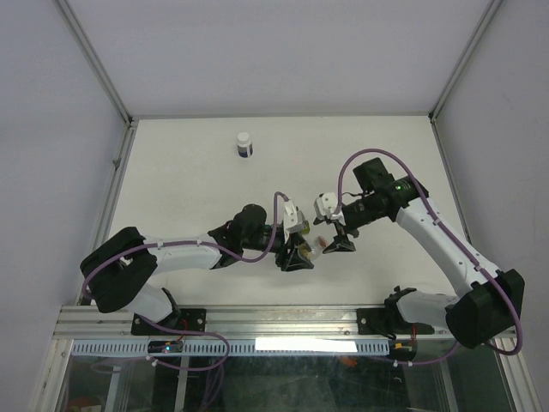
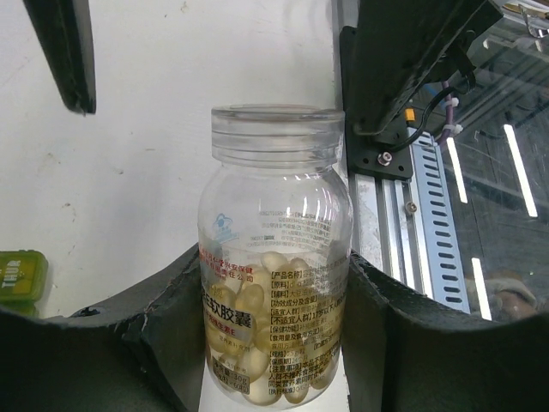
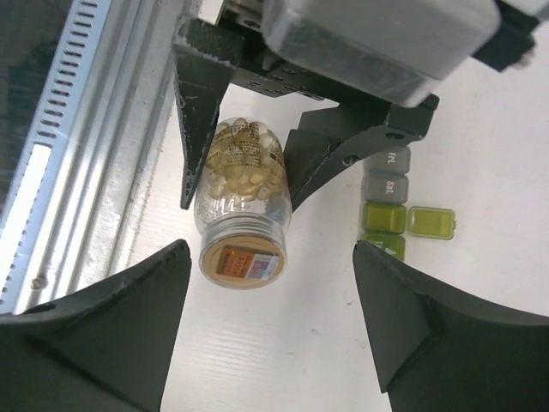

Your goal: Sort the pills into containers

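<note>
My left gripper [image 2: 273, 343] is shut on a clear bottle [image 2: 273, 257] with a clear screw cap and printed label. The bottle holds the pills [image 2: 257, 300], pale cream capsules. In the right wrist view the bottle [image 3: 244, 184] points its cap [image 3: 243, 262] at my right gripper [image 3: 270, 257], which is open, its fingers either side of the cap and apart from it. The containers [image 3: 386, 197] lie on the table just right of the bottle; grey and green compartments show, one green lid [image 3: 431, 221] flipped open. From above, both grippers [image 1: 296, 249] [image 1: 336, 240] meet at the table's middle front.
A dark bottle with a white cap [image 1: 244, 144] stands alone at the back of the white table [image 1: 189, 189]. The aluminium rail [image 1: 283, 322] runs along the table's front edge, close in front of the held bottle. Walls enclose the left, right and back sides.
</note>
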